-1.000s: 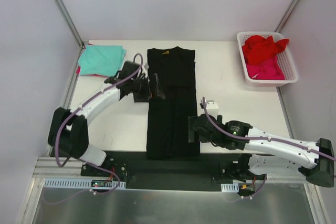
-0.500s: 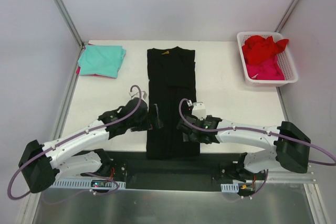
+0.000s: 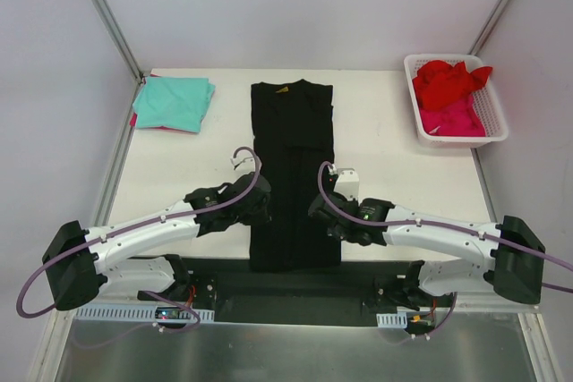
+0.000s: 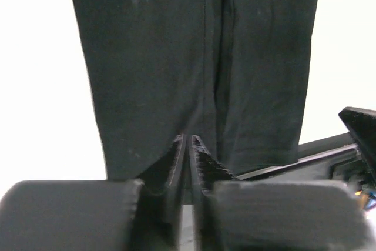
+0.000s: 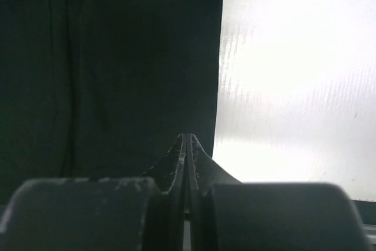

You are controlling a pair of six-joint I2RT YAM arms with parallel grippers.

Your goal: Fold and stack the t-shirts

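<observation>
A black t-shirt [image 3: 294,149] lies as a long narrow strip down the middle of the table, collar at the far end. My left gripper [image 3: 261,207] is shut above its left edge near the hem, and my right gripper [image 3: 320,212] is shut above its right edge opposite. In the left wrist view the jaws hover over the black cloth [image 4: 153,57] at the left gripper [image 4: 188,139] with only a thin slit between them. In the right wrist view the right gripper [image 5: 188,136] hovers closed above the black shirt [image 5: 117,57] just inside its right edge. A folded teal t-shirt [image 3: 175,100] rests at the far left.
A white slotted basket [image 3: 414,100] at the far right holds a crumpled red shirt [image 3: 448,82] and a pink one [image 3: 457,118]. A pink edge [image 3: 134,120] shows under the teal shirt. Bare white table [image 3: 394,167] lies on either side of the black shirt. A black rail runs along the near edge.
Both arms now hover over the near part of the black shirt, one above each side edge. Both grippers went from wide open to closed above the cloth.
</observation>
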